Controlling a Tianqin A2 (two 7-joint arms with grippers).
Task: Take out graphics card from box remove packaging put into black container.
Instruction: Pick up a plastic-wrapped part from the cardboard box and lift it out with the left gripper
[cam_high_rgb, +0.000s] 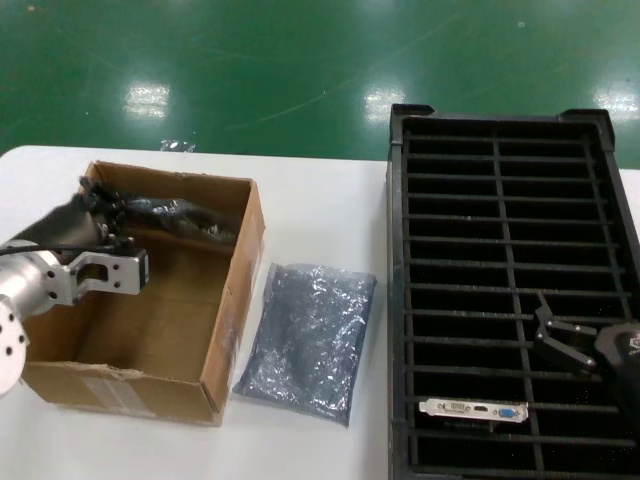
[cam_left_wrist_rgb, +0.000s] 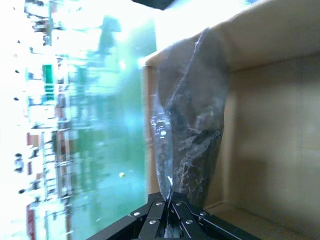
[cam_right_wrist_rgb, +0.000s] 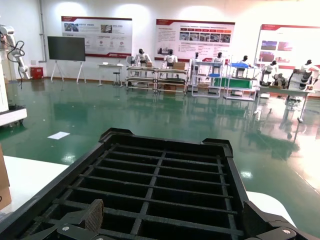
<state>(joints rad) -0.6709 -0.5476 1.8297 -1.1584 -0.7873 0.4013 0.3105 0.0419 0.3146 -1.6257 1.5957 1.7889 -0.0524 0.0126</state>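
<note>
White table; left tool pinching packaging.

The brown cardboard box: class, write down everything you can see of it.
The brown corrugated cardboard box is rectangular and open-topped, with plain walls and a pale label or tape patch on its near wall. It sits on the white table, left of the black slotted plastic crate. A crinkly smoky-grey plastic bag, apparently with something dark inside, stands inside against its far wall, pinched by the left gripper. Another grey bag lies flat beside it.
</note>
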